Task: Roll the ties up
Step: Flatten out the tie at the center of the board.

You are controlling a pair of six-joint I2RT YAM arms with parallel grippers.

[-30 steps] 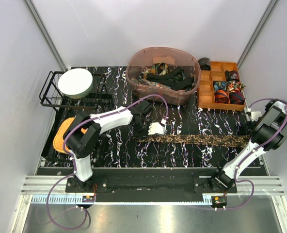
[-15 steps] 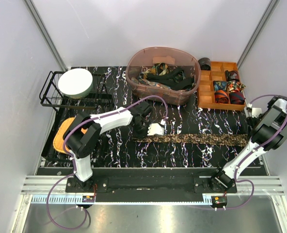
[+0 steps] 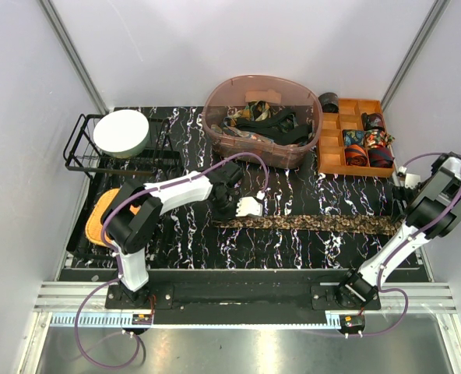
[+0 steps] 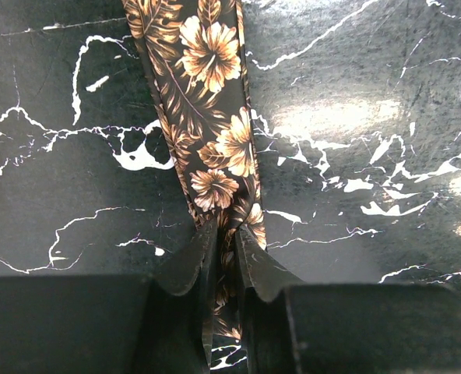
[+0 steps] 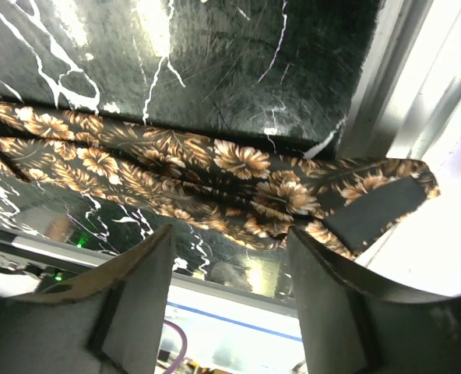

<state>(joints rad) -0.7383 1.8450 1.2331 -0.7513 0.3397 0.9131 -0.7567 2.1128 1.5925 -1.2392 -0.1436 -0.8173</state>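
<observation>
The tabletop (image 3: 184,234) is black with white marble veins. A brown floral tie (image 3: 324,224) lies flat and stretched along it, parallel to the near edge, from about the middle to the right edge, where its tip is folded over. A translucent brown tub (image 3: 246,148) stands at the middle of the far edge. An orange compartment tray (image 3: 321,156) sits in the far right corner and a black wire rack (image 3: 79,148) in the far left. An orange object (image 3: 102,214) lies against the left edge.

Tie (image 3: 316,224) stretched left to right on table (image 3: 308,195), tub (image 3: 285,156) behind, divided tray (image 3: 332,158) right of tub
</observation>
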